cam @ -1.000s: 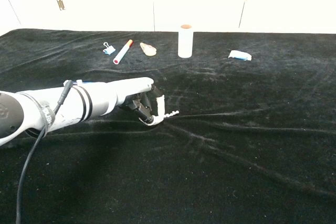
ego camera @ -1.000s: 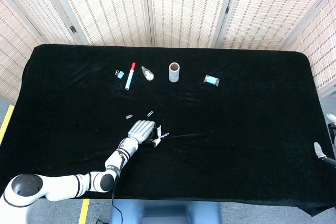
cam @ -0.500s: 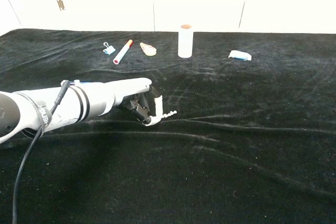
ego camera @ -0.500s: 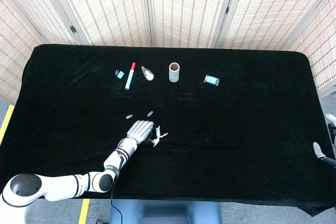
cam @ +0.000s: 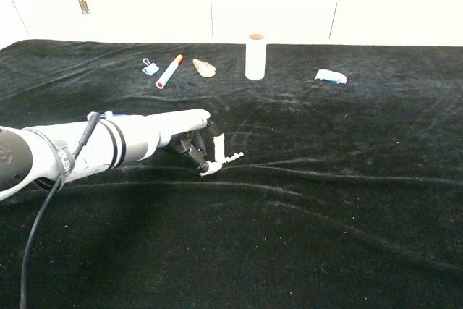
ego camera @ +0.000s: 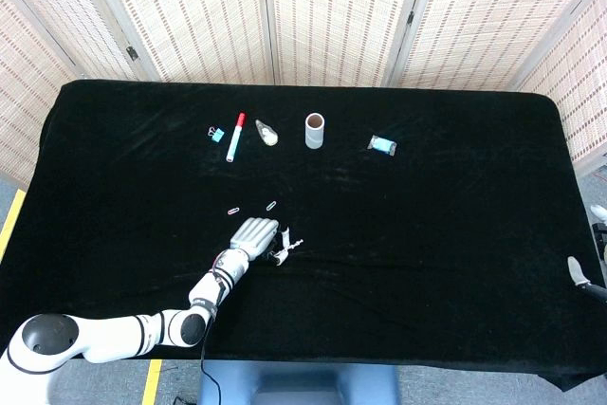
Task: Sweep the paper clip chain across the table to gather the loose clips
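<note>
Two loose clips [ego camera: 251, 209] lie on the black table [ego camera: 455, 234] just beyond the left hand [ego camera: 258, 237], which pinches one end of the paper clip chain [cam: 230, 156] low against the cloth, apparently so its free end can drag toward them.

The big black cloth-covered surface [ego camera: 427, 234] holds a white cardboard tube [ego camera: 314, 130] standing up near the far edge. Left of the tube lie a pale shell-like lump [ego camera: 267, 132], a red-capped white marker [ego camera: 234, 137] and a blue binder clip [ego camera: 216, 132]. Right of the tube lies a small blue-and-white packet [ego camera: 381, 145]. Nearer than the tube, the left hand [ego camera: 254, 237] holds a short white paper clip chain [ego camera: 294, 247], just below two loose clips [ego camera: 251, 208]. The right hand [ego camera: 580, 274] peeks in at the far right edge.
</note>
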Motion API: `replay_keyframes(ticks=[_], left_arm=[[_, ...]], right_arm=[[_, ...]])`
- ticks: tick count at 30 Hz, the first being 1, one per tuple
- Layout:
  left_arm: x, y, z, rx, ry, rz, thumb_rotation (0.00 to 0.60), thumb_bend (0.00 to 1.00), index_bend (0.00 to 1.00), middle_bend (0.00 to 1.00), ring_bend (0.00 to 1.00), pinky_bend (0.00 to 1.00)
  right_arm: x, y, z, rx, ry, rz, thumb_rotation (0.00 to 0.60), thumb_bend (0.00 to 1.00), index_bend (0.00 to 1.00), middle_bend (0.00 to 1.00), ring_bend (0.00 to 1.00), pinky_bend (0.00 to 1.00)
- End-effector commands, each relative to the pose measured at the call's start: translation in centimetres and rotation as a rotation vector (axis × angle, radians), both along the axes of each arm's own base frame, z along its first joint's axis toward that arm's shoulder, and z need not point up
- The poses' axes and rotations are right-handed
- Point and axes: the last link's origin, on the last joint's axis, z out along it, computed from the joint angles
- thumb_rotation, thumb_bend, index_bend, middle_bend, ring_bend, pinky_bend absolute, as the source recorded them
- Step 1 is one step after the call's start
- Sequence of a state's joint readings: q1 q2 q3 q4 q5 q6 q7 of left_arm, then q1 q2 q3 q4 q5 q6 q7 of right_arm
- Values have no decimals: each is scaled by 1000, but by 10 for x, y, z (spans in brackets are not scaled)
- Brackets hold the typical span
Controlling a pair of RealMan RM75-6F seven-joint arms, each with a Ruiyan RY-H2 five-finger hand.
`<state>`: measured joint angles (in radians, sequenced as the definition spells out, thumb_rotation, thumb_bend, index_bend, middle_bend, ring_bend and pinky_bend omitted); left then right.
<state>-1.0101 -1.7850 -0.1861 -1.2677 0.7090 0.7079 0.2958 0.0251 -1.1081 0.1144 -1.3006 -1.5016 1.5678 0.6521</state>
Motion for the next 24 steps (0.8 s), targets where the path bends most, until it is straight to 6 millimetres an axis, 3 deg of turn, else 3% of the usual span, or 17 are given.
replay_keyframes(ticks=[1,14,24], left_arm=[[-1,0,0,1,7,0,600,443,578,962,1000,1000],[0,5,14,58,6,-2,600,577,812,1000,1000,1000],[2,9,30,105,-11,-8,600,598,833,1000,1000,1000]], right_arm=[[0,0,0,0,-1,0,600,411,115,0,0,0],[0,0,0,0,-1,2,600,411,115,0,0,0],[1,0,-1,1,1,7,600,411,116,0,0,0]])
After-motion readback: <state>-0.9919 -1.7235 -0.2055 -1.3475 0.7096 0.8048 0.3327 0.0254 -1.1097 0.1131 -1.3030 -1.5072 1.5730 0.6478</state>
